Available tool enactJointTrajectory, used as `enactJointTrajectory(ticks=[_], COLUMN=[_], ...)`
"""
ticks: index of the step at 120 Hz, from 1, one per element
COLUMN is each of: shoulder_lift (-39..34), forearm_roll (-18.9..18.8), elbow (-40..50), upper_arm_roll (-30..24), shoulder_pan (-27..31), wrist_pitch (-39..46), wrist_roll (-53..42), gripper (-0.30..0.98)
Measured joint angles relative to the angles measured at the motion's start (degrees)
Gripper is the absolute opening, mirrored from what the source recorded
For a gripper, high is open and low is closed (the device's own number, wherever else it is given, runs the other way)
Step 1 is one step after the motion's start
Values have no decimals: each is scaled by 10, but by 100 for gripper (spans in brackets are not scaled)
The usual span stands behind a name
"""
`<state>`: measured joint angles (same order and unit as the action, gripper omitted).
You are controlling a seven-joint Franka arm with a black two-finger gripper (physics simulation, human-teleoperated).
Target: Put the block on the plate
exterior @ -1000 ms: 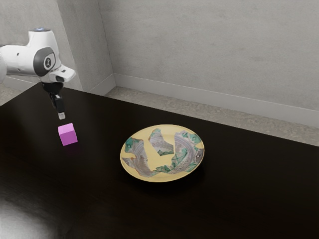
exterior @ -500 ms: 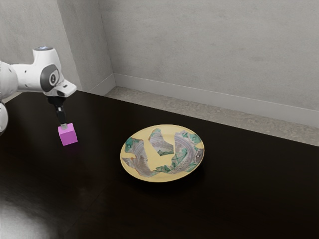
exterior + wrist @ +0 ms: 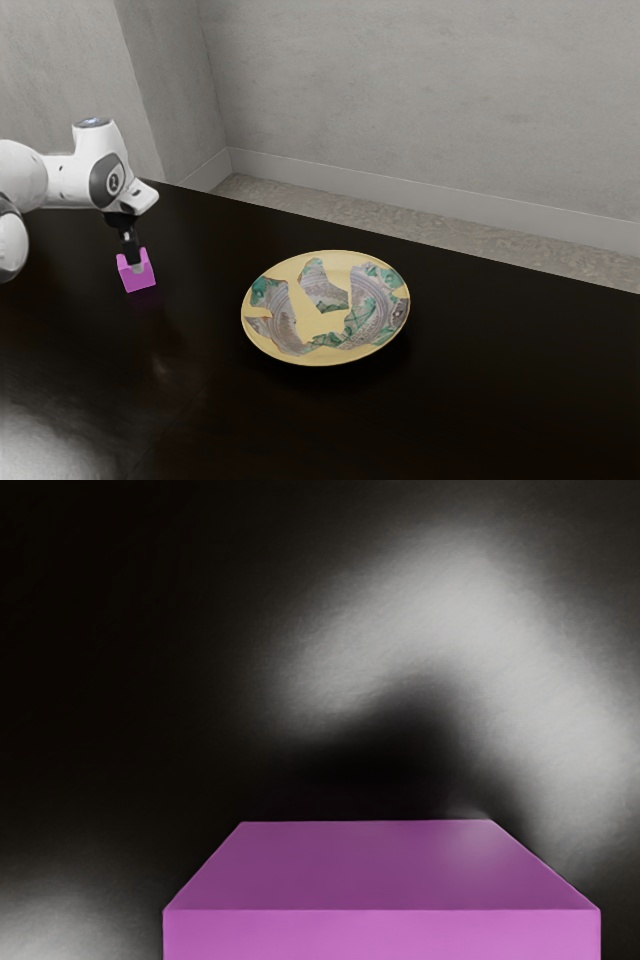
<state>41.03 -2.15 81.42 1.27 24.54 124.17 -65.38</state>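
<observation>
In the exterior view my gripper (image 3: 136,265) points down at the pink block (image 3: 139,282), its lower end overlapping the block's top and upper side. The block rests on the dark table, and whether it is gripped cannot be made out. Large at the lower edge of the wrist view is the same block (image 3: 375,868), directly under my hand. A round yellow plate (image 3: 325,322) with green and grey patterning lies toward the exterior view's right, apart from the block, with nothing on it.
The dark table (image 3: 500,390) stretches across the exterior view, its far edge running before a grey wall. Light reflections lie on the tabletop around the block in the wrist view.
My hand has come down, drifting slightly toward the exterior view's right, from above the block to level with its upper part. Block and plate have stayed where they were.
</observation>
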Motion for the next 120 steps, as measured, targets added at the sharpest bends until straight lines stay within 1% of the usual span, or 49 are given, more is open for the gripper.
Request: enactJointTrajectory(ticks=[36,40,49,52,76,96,120], shoulder_lift=[18,19,19,18,6,-40,-123], forearm_roll=[9,10,10,10,9,10,16], elbow=[4,4,4,4,9,30,116], upper_arm_roll=[0,0,0,0,1,1,1], shoulder_pan=[1,1,0,-1,-10,-41,-77], wrist_pitch=[17,18,19,19,21,16,9], wrist_roll=[-8,-8,-9,-10,-11,-11,-5], gripper=[69,65,47,43,42,41,40])
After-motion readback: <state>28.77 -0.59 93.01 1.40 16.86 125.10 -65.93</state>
